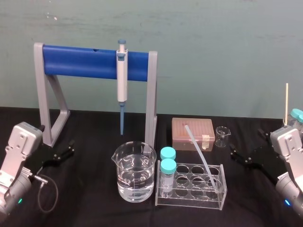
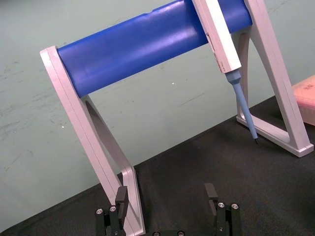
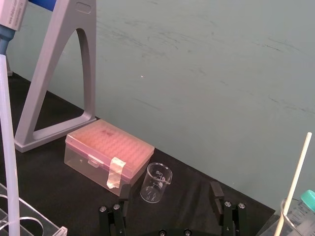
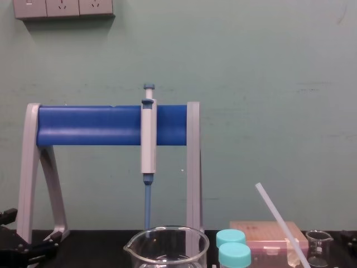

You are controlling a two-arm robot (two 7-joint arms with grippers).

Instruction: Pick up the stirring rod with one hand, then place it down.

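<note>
While both arms sit low at the table's sides, which step of the task is shown? (Reader)

The opening step: the pick-up has not yet begun. The left gripper (image 1: 71, 148) hangs by the near foot of the pipette stand (image 1: 85, 62), its fingers (image 2: 121, 196) spread apart and holding nothing. (Legend)

And where does the stirring rod lie? (Reader)

The stirring rod (image 1: 201, 156) lies well to the right of the left gripper, beyond the large beaker (image 1: 135, 177). It leans with its lower end in the tube rack (image 1: 189, 201) and its upper end over the tip box (image 1: 203, 127). From the right gripper (image 1: 234, 153) it is well off to the left of the fingertips. The small beaker (image 1: 221, 136) stands ahead of that gripper, between it and the box. The right gripper is likewise spread apart and empty. A thin pale stick (image 1: 286, 101) stands upright behind it, on its right. (Legend)

What does the next move call for? (Reader)

By judgement, the right gripper is the better placed. It should travel leftward and close on the rod's free middle span above the rack. A lift along the rod's lean should keep it from catching the rack wall. (Legend)
</note>
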